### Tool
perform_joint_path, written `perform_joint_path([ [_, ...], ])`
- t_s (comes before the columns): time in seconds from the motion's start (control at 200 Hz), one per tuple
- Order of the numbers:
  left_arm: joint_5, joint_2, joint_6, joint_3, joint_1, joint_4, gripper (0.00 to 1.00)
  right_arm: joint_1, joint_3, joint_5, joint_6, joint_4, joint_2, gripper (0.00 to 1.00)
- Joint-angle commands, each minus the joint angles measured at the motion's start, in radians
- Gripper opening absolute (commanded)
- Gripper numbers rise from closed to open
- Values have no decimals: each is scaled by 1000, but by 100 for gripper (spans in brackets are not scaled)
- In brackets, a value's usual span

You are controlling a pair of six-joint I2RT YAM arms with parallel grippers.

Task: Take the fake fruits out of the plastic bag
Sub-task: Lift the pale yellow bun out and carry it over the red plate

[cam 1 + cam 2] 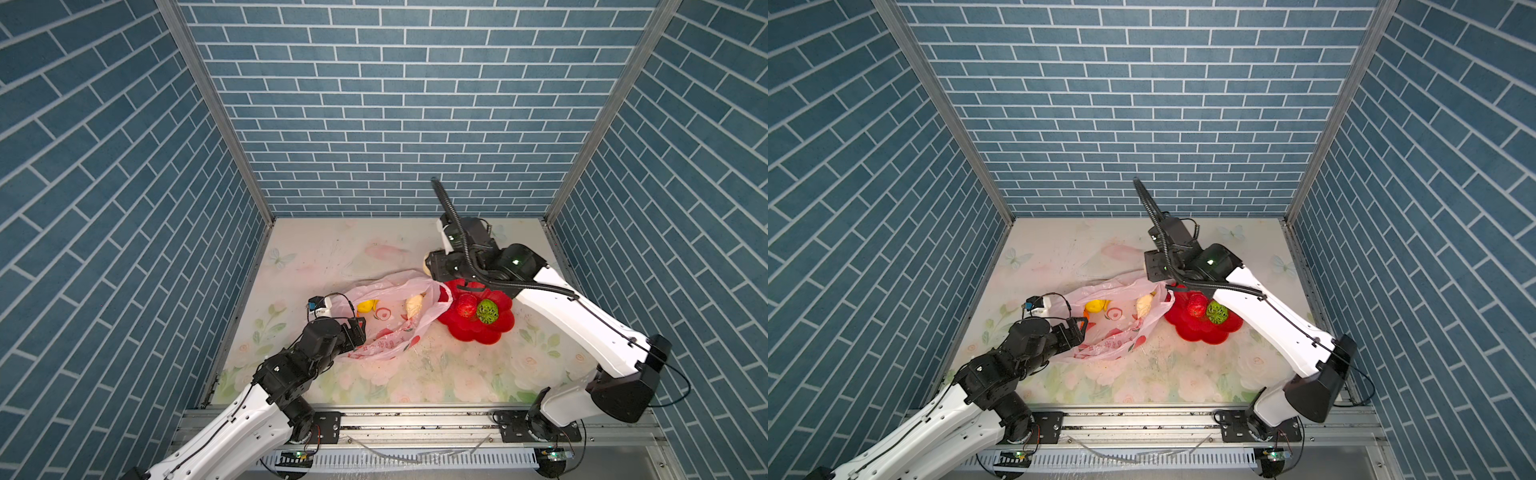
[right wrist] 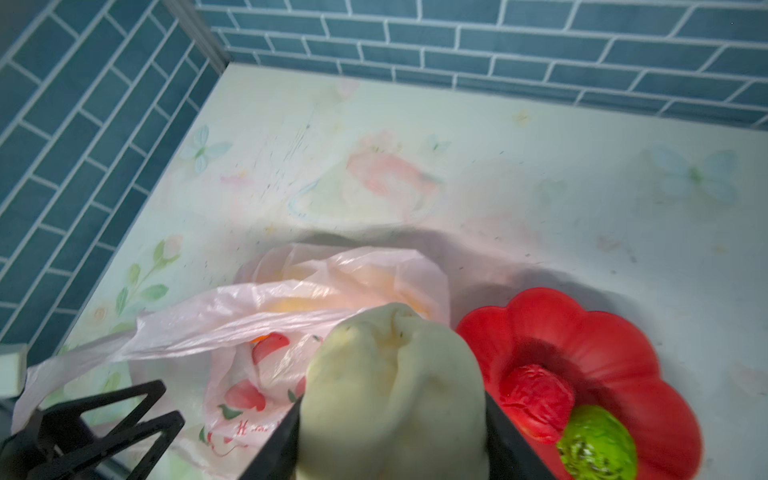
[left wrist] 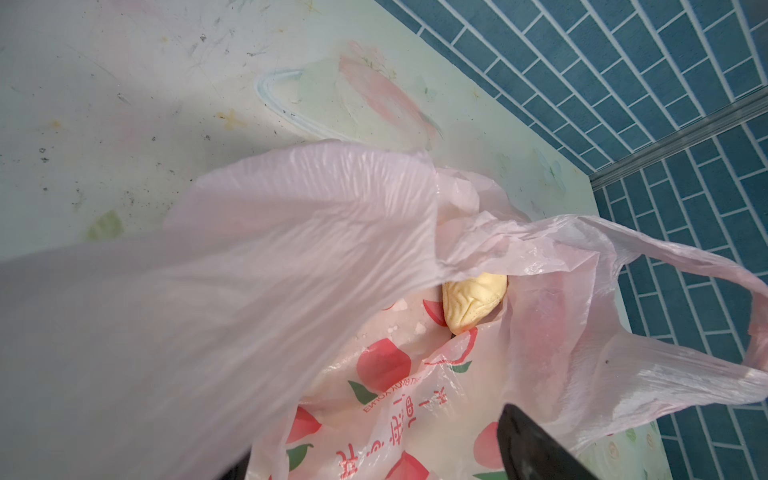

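The pink plastic bag [image 1: 390,328] [image 1: 1117,332] lies open on the table, left of centre. Inside it rest a yellow fruit [image 1: 368,306] [image 1: 1096,306] and a wrinkled cream fruit [image 1: 414,305] [image 3: 473,301]. My left gripper [image 1: 359,328] [image 3: 374,434] is at the bag's left rim, jaws wide open, with bag film draped over one finger. My right gripper [image 1: 430,266] [image 2: 392,424] hovers between the bag and the dish, shut on another cream fruit [image 2: 390,374]. A red fruit [image 1: 466,304] [image 2: 536,399] and a textured green fruit [image 1: 487,311] [image 2: 598,444] lie in the dish.
The red flower-shaped dish [image 1: 473,336] [image 2: 602,332] touches the bag's right side. The floral tabletop [image 1: 332,257] is enclosed by blue brick walls on three sides, with a metal rail [image 1: 415,419] along the front. The right arm reaches over the dish.
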Motion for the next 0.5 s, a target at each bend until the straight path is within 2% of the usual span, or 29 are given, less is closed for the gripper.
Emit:
perform_joint_path([
  [0.0,7,20,13,14,5,21,94,-50,-11,87,-42,-85,-69,48],
  [0.19,14,76,33,39,5,29,93,-209,-138,87,-50,-88,-129,47],
  [0.49,15,115,41,72,5,29,94,-410,-384,-7,-41,63,-126,45],
])
